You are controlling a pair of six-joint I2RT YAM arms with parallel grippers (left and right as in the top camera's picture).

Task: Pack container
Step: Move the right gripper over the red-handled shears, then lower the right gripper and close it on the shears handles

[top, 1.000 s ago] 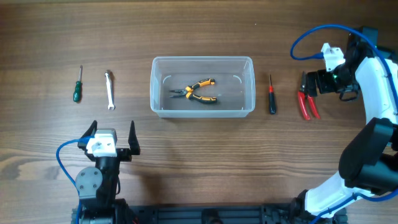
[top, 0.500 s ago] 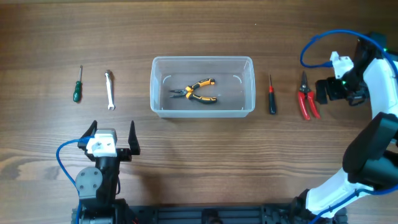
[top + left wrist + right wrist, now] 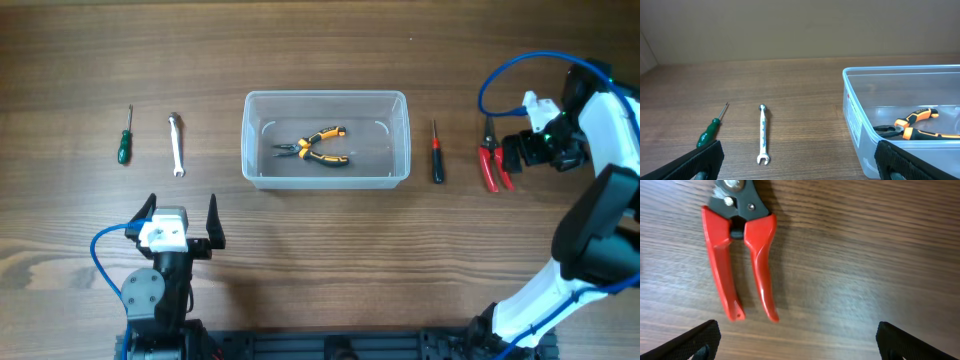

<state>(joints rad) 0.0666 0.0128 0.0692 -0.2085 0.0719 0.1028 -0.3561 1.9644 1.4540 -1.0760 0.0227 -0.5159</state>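
Only the orange pliers (image 3: 318,146) lie in the container (image 3: 325,96), ahead-right of my left gripper (image 3: 181,210), which gapes empty. My right gripper (image 3: 799,342), wide open too, has the red cutters (image 3: 720,265) just ahead-left, grasping nothing. Left to pack: cutters, red screwdriver (image 3: 436,152), wrench (image 3: 176,145), green screwdriver (image 3: 123,137).

A brown wood-grain desk (image 3: 330,250) is filling the overhead view; beyond its far edge, a plain beige wall (image 3: 790,25) is rising under even light.
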